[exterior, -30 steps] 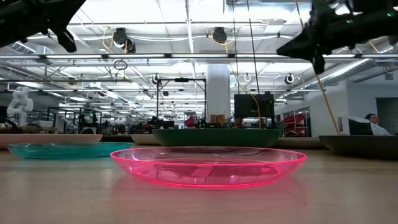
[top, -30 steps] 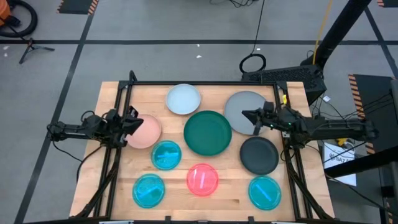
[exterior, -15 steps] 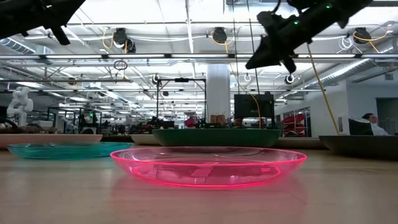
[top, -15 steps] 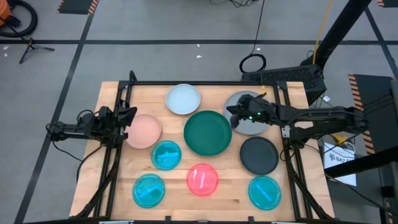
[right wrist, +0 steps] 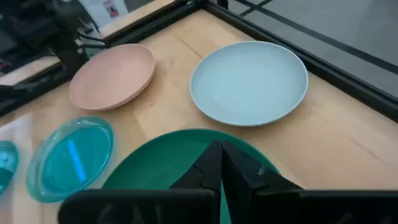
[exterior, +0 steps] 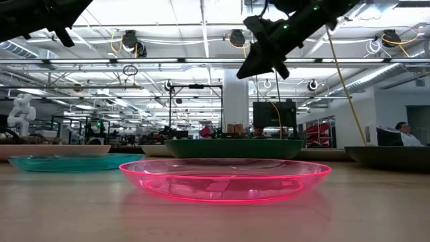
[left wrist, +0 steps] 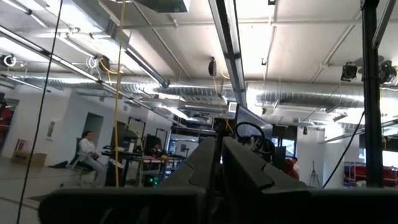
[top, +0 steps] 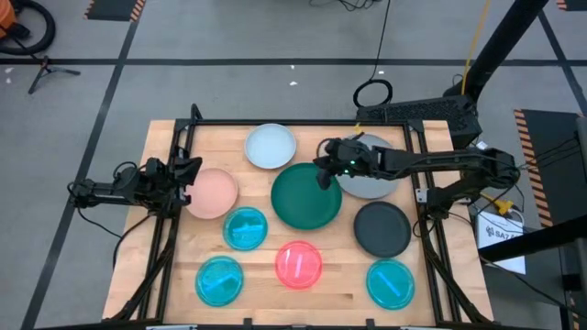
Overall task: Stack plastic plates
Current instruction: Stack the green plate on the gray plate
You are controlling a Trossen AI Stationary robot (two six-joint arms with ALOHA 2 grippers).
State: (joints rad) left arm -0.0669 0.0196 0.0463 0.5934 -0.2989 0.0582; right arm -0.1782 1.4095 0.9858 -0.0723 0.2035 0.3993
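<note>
Nine plates lie flat and apart on the wooden table: dark green [top: 306,195], grey [top: 371,174], black [top: 382,228], pale blue-white [top: 271,146], peach-pink [top: 211,192], red-pink [top: 299,264] and three cyan [top: 245,228] [top: 219,280] [top: 391,283]. My right gripper [top: 321,171] is shut and empty, raised over the green plate's far right rim [right wrist: 186,149]; in the low view my right gripper [exterior: 245,70] is well above the table. My left gripper [top: 191,170] is shut and empty, raised at the peach-pink plate's left edge.
A black metal frame [top: 293,123] runs along the table's far edge and down both sides. The right arm [top: 431,165] reaches over the grey plate. Bare wood shows between the plates and along the near edge [top: 303,307].
My right gripper has gone toward the table's left edge, from above the grey plate to above the green plate's far right rim, staying raised. My left gripper has shifted a little toward the far edge, still by the peach-pink plate. No plate has moved.
</note>
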